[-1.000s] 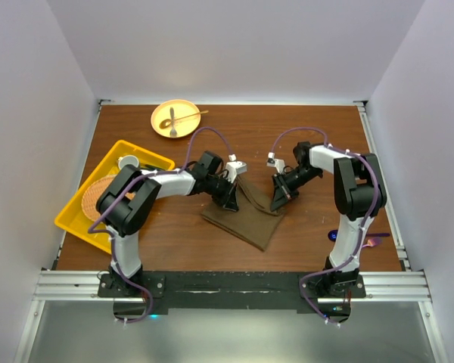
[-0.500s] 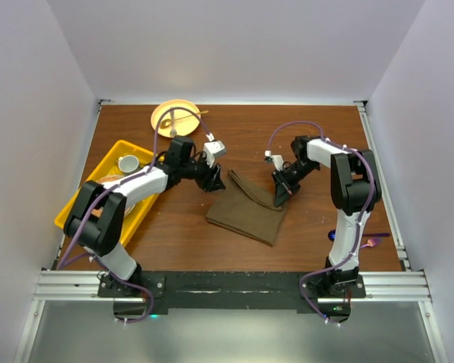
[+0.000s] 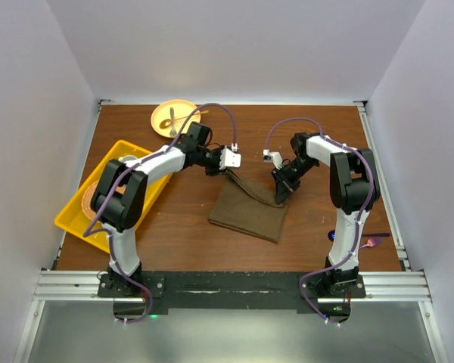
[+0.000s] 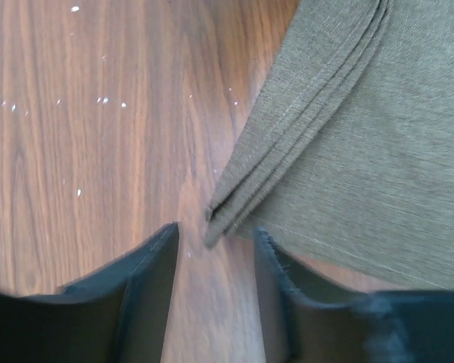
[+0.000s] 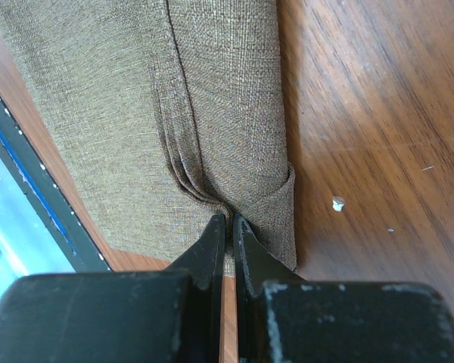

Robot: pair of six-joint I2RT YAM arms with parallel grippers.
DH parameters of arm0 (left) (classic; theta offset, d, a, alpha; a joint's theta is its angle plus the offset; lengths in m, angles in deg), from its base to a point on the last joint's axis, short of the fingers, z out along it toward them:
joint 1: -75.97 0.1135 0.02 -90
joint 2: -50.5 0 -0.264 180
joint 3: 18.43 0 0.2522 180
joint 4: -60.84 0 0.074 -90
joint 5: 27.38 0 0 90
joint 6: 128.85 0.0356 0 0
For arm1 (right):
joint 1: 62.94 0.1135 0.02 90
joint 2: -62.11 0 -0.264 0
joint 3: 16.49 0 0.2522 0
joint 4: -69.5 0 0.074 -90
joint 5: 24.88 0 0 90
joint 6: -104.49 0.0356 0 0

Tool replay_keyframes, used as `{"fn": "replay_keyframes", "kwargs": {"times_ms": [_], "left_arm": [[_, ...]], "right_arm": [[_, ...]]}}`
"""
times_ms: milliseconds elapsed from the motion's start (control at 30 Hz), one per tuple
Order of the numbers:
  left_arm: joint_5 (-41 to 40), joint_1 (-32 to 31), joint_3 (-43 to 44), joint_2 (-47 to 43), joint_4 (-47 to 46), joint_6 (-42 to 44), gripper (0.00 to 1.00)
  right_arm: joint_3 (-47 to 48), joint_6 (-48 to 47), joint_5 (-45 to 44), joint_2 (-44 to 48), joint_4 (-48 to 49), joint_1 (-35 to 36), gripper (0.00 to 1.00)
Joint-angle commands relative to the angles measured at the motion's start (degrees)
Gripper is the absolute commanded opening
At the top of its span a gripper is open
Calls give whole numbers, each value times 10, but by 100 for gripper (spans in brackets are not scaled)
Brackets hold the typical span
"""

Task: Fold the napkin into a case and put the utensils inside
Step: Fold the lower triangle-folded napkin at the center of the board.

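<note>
The olive-brown napkin (image 3: 246,215) lies folded into a rough rectangle at mid-table, with stacked layered edges (image 4: 303,121) along its far side. My left gripper (image 3: 222,168) is open at the napkin's far left corner. That corner lies on the wood just ahead of the fingertips, with nothing between them (image 4: 216,231). My right gripper (image 3: 280,194) is shut on the bunched layers at the napkin's far right corner (image 5: 229,221). A glossy blue spoon (image 3: 334,235) peeks out beside the right arm. Pale utensils (image 3: 183,118) lie on the yellow plate (image 3: 163,127).
A yellow tray (image 3: 79,219) at the left edge holds a round woven mat (image 3: 91,198), partly under the left arm. Beside the right rail lies a small pink-purple item (image 3: 375,241). White crumbs dot the wood (image 5: 337,203).
My left gripper has let go of the napkin, opened, and pulled back toward the far left. The napkin now lies flatter, and the right gripper still pinches its corner.
</note>
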Motion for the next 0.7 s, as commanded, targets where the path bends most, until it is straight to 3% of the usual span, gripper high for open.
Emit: {"fn": "replay_keyframes", "kwargs": {"times_ms": [0,667], "left_arm": [[30,-9,60,23,47,72,38],[-12,-16,120,100,114,130,32]], "right_arm": [[-12,-41,-57,15,44,-1,0],[0,-41,-51,15,46,-2,0]]}}
